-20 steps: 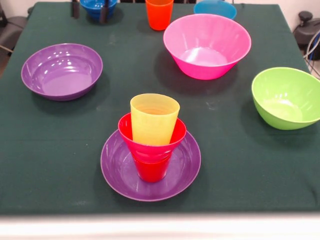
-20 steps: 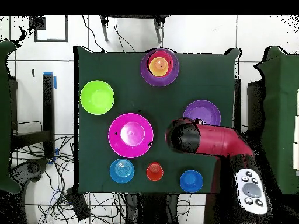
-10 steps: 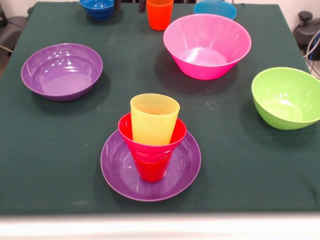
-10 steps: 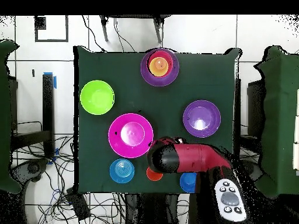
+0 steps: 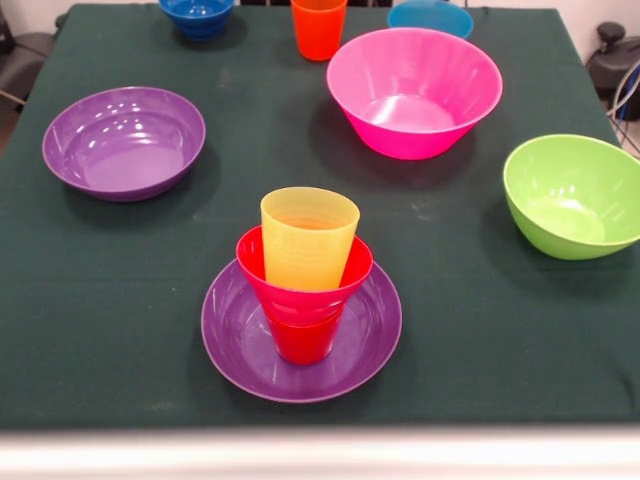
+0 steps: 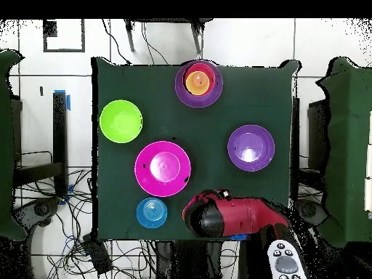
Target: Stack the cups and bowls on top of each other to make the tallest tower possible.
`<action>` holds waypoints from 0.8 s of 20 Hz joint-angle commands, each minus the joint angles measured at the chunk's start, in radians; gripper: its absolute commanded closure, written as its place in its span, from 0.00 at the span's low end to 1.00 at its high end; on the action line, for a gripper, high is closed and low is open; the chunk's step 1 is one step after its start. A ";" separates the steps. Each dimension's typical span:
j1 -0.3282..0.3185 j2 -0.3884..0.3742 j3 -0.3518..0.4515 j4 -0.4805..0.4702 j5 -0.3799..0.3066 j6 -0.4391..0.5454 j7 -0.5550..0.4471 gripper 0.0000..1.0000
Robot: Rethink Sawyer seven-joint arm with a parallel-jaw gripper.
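Standing near the surface's front edge, the tower [image 5: 302, 290] is purple base, red cup, crimson bowl, yellow cup; the arm is absent. Overhead, the arm [image 6: 232, 216] covers the orange cup; tool state cannot be told. Risk: a blind descent could topple that cup.

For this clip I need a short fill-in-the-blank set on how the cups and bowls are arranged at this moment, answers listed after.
1. The yellow cup sits inside a crimson bowl that rests on a ____ cup.
2. That tower stands on a shallow ____ bowl.
3. The bowl nearest the orange cup is the ____ one.
4. The lime green bowl holds ____ inside it.

Missing words: red; purple; pink; nothing
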 commanded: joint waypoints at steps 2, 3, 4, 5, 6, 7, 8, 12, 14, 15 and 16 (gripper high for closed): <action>0.000 0.107 0.022 0.028 -0.169 -0.127 0.029 0.00; 0.011 0.124 0.011 0.015 -0.180 -0.142 0.045 0.00; 0.023 0.141 0.001 0.002 -0.192 -0.157 0.061 0.00; 0.031 0.150 -0.007 -0.006 -0.197 -0.165 0.071 0.00; 0.030 0.156 -0.008 -0.010 -0.198 -0.169 0.073 0.00; 0.030 0.161 -0.009 -0.014 -0.199 -0.174 0.075 0.00; 0.030 0.167 -0.010 -0.020 -0.201 -0.174 0.075 0.00; 0.064 0.203 -0.047 -0.051 -0.207 -0.209 0.106 0.00; 0.069 0.226 -0.056 -0.066 -0.204 -0.234 0.116 0.00; 0.071 0.235 -0.059 -0.071 -0.202 -0.239 0.117 0.00; 0.070 0.236 -0.058 -0.072 -0.196 -0.238 0.114 0.00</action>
